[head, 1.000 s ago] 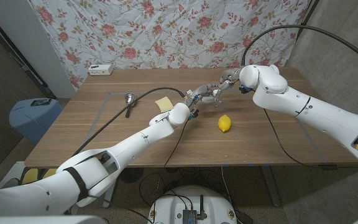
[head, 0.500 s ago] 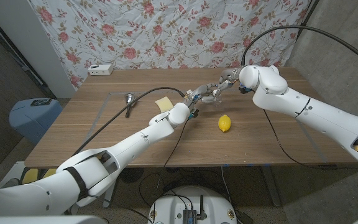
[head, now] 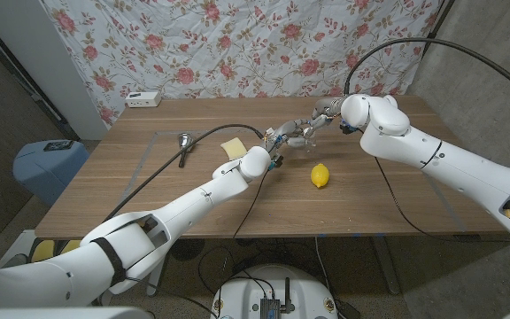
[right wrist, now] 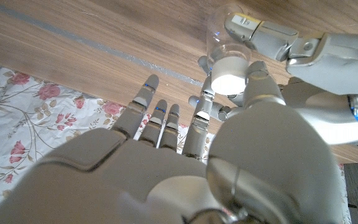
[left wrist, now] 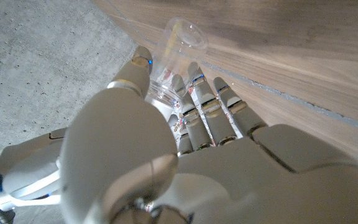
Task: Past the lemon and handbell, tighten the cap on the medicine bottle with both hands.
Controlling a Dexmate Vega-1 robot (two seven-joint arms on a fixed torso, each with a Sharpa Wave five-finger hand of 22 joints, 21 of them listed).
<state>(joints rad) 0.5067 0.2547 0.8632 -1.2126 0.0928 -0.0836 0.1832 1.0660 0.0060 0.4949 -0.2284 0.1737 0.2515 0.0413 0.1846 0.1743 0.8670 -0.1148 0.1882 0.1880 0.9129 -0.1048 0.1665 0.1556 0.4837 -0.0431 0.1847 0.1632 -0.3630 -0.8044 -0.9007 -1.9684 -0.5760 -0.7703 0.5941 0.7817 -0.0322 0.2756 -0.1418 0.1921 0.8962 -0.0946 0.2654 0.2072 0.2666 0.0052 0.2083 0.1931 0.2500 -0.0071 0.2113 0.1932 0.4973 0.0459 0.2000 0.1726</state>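
Nothing has shifted over the last second: we are still gripping the clear medicine bottle [left wrist: 176, 59] with our left hand [head: 277, 139] while our right hand [head: 319, 118] is pinching its white cap [right wrist: 230, 73], mid-tightening.

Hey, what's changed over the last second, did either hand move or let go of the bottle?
Nothing visibly changed. Both hands stay on the bottle beyond the lemon: the left hand grips its clear body, and the right hand has its fingers on the white cap. The lemon and the handbell lie where they were.

right hand [right wrist: 185, 168] | seemingly pinching white cap [right wrist: 230, 73] | left hand [right wrist: 303, 46] on bottle [right wrist: 219, 37]
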